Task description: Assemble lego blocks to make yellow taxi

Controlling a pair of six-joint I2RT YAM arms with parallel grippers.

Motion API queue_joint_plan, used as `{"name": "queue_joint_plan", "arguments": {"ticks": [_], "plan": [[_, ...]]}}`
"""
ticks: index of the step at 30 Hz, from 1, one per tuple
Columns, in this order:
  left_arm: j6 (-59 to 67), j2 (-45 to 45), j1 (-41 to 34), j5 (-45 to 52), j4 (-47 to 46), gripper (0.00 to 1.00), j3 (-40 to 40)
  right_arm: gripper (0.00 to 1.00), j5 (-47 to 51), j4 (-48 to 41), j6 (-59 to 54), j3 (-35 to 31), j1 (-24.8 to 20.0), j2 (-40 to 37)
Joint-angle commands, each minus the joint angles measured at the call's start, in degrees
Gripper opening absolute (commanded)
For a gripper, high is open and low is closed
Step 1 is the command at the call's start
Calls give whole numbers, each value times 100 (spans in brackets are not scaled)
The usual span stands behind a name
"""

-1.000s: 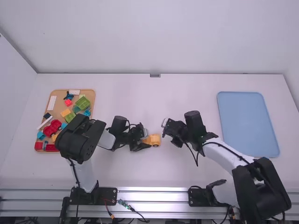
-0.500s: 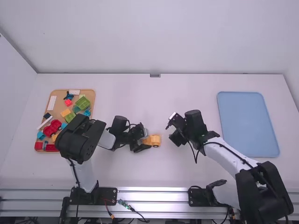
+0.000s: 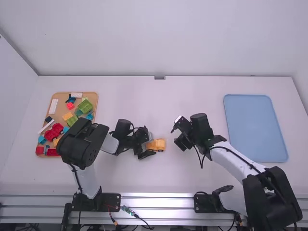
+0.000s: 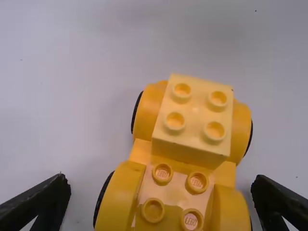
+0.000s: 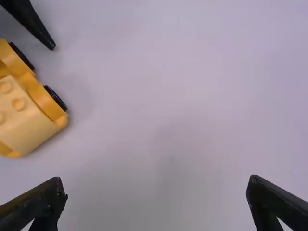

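Note:
My left gripper (image 3: pixel 147 147) is at the middle of the table, beside the yellow car (image 3: pixel 159 145). In the left wrist view, the left gripper (image 4: pixel 160 185) is open, its fingers apart on either side of the car (image 4: pixel 168 163), not touching it. A light yellow block (image 4: pixel 195 113) with four studs sits on one end of the wheeled base. To the right of the car stands my right gripper (image 3: pixel 177 136). The right wrist view shows the right gripper (image 5: pixel 156 185) open over bare table, the car (image 5: pixel 24 113) off to one side near a fingertip of the left gripper.
At the far left, a wooden tray (image 3: pixel 57 102) holds several red, green, blue and yellow blocks, partly behind the left arm. A blue tray (image 3: pixel 255 127) lies on the right of the table.
The right gripper has drawn back from the car toward the right, then stayed still. The left gripper's fingers have spread apart beside the car, which has hardly moved.

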Motion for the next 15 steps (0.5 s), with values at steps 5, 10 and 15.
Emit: {"name": "queue_joint_plan", "arguments": {"ticks": [5, 10, 15], "plan": [[-148, -24, -22, -599, -457, 99, -136, 99, 9, 15, 37, 92, -15, -33], [-146, -393, 7, -819, -1226, 99, 70, 99, 9, 11, 44, 92, -17, -33], [-144, -800, 15, -1296, -2592, 99, 560, 99, 9, 20, 39, 92, -17, -33]]}}
